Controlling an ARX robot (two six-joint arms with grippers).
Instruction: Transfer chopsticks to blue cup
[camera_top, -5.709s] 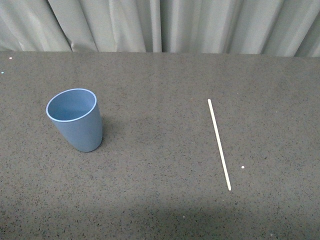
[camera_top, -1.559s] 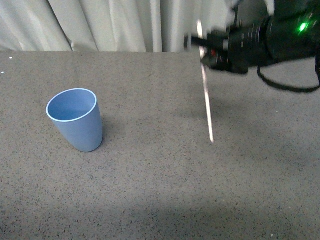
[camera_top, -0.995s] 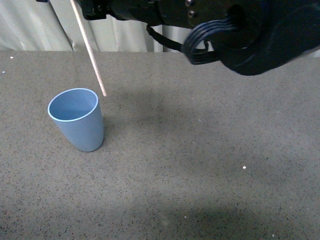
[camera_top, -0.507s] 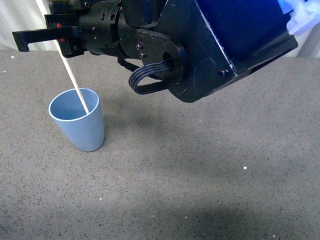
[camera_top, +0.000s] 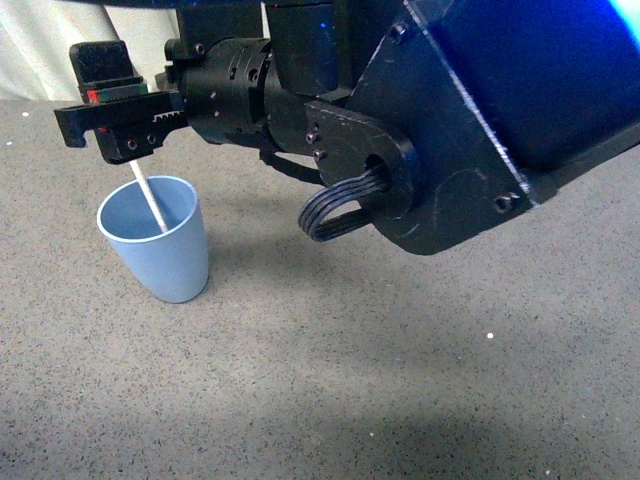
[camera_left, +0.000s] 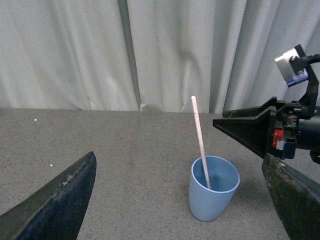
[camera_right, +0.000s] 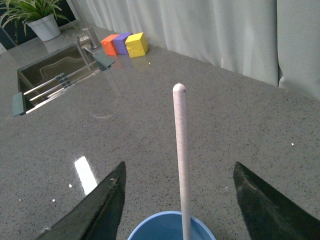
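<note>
The light-blue cup (camera_top: 158, 250) stands on the grey table at the left. The cream-white chopstick (camera_top: 146, 198) stands inside it, leaning, its upper end hidden behind my right gripper (camera_top: 110, 125). That gripper is open just above the cup and holds nothing. In the right wrist view the chopstick (camera_right: 180, 160) rises between the spread fingers (camera_right: 95, 215) out of the cup (camera_right: 167, 227). In the left wrist view the cup (camera_left: 212, 195) and chopstick (camera_left: 200, 142) show ahead of my open left gripper (camera_left: 185, 200), which is well short of them.
The right arm's black and blue body (camera_top: 420, 120) fills the upper middle and right of the front view. White curtains (camera_left: 150, 50) hang behind the table. Coloured blocks (camera_right: 122, 44), a clear box (camera_right: 57, 75) and a potted plant (camera_right: 35, 17) sit far off.
The right gripper carried the chopstick from the table's right side over to the cup, lowered it in, and has now opened; the stick stands free in the cup.
</note>
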